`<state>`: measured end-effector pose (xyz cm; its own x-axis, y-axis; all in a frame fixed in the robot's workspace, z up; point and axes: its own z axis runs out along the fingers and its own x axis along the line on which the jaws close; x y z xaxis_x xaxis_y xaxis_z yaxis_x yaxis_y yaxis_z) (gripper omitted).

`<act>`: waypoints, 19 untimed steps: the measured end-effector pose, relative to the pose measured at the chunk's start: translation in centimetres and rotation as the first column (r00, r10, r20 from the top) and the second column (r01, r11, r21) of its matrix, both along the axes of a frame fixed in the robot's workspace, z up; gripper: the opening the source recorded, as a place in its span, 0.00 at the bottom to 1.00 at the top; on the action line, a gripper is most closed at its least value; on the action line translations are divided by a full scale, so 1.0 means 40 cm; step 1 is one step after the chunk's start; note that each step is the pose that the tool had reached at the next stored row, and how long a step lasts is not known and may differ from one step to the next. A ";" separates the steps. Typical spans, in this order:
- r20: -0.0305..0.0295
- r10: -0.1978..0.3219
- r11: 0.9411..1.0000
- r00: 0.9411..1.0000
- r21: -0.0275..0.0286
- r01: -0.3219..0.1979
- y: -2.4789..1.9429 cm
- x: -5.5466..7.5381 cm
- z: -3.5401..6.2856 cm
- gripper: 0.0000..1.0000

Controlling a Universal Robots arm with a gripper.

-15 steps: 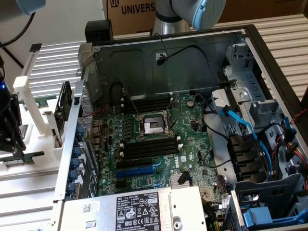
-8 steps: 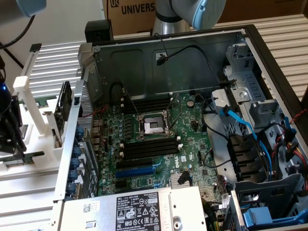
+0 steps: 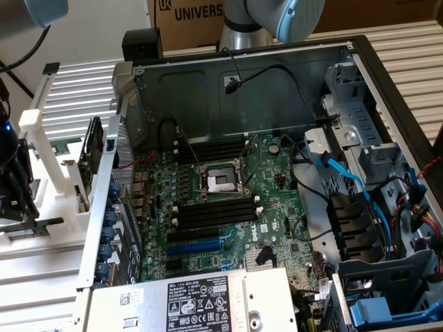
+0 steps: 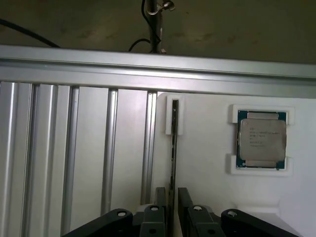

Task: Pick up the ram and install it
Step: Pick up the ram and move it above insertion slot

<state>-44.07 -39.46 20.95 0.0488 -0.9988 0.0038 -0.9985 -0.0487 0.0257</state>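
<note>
Computer case [image 3: 242, 62] of grey sheet metal lies open from the centre to three o'clock in the exterior view, with a green motherboard [image 3: 273, 181] and its long black slots [image 3: 214, 211] flat inside. It sits on a table [image 3: 76, 76] of ribbed aluminium. At nine o'clock stands a white plastic holder [image 3: 41, 138], matte and blocky. The black gripper [image 3: 17, 187] hangs over it, jaws slightly apart, clamping nothing. Its fingers [image 4: 160, 197] straddle the ram [image 4: 175, 143], a thin dark stick standing on edge in the holder's groove. Near it, a square silver processor [image 4: 261, 139] sits between white brackets.
</note>
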 end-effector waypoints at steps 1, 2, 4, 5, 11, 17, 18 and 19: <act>0.000 0.001 1.000 1.000 0.000 -0.001 0.000 0.000 -0.001 0.25; -0.001 0.003 1.000 1.000 0.000 -0.003 0.000 0.000 -0.003 0.25; -0.001 0.006 1.000 1.000 0.000 -0.006 0.000 0.000 -0.007 0.25; -0.001 0.007 1.000 1.000 0.000 -0.007 0.000 0.000 -0.009 0.25; -0.002 0.012 1.000 1.000 0.000 -0.012 0.002 0.000 -0.015 0.25; -0.004 0.015 1.000 1.000 0.000 -0.015 0.004 0.001 -0.016 0.25; -0.004 0.015 1.000 1.000 0.000 -0.015 0.004 0.001 -0.016 0.25; -0.004 0.015 1.000 1.000 0.000 -0.015 0.004 0.001 -0.016 0.25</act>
<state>-44.04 -39.29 20.30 0.0639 -0.9980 0.0035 -0.9975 -0.0637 0.0296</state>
